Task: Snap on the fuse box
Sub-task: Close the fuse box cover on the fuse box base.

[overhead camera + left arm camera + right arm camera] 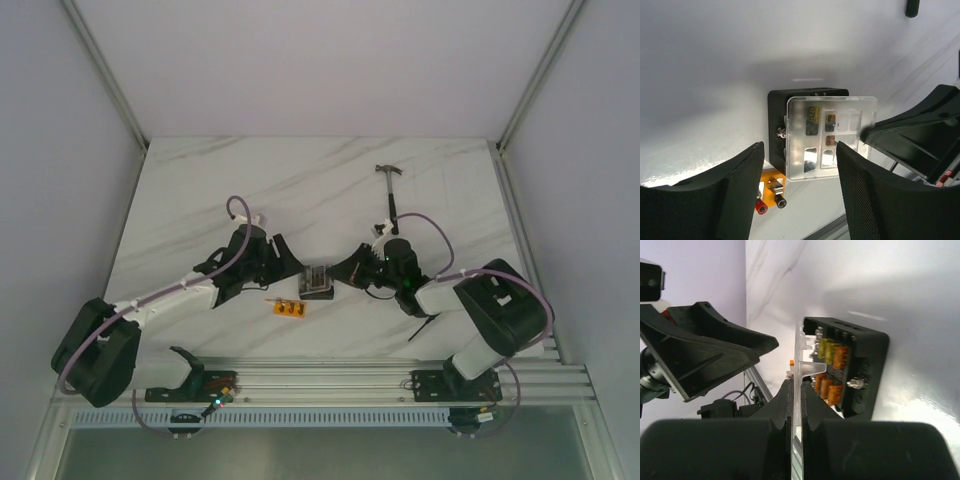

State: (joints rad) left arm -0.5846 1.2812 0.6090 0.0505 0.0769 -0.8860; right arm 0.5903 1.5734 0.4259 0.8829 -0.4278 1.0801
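One lid (850, 120), clamped in the right end effector (796, 390), fronts the fuse box (776, 115) for snapping; left end effector (800, 150) gapes.

Small black square plastic fuse box (318, 282) hemmed in — left gripper (289, 264), jaws spread, just beside its left; right gripper (345, 271) at its right, clamped on clear plastic lid (830, 137). Flat orange strip (290, 308) near its front — white marble table (300, 180) behind it free.

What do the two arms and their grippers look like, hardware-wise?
The left arm and right arm match: white links, bulky black joint housings, and a lilac cable looping along each. There is a small green light at the left arm's base. The fingers are broad black wedges with a fine mesh-textured inner face. No markings are legible.
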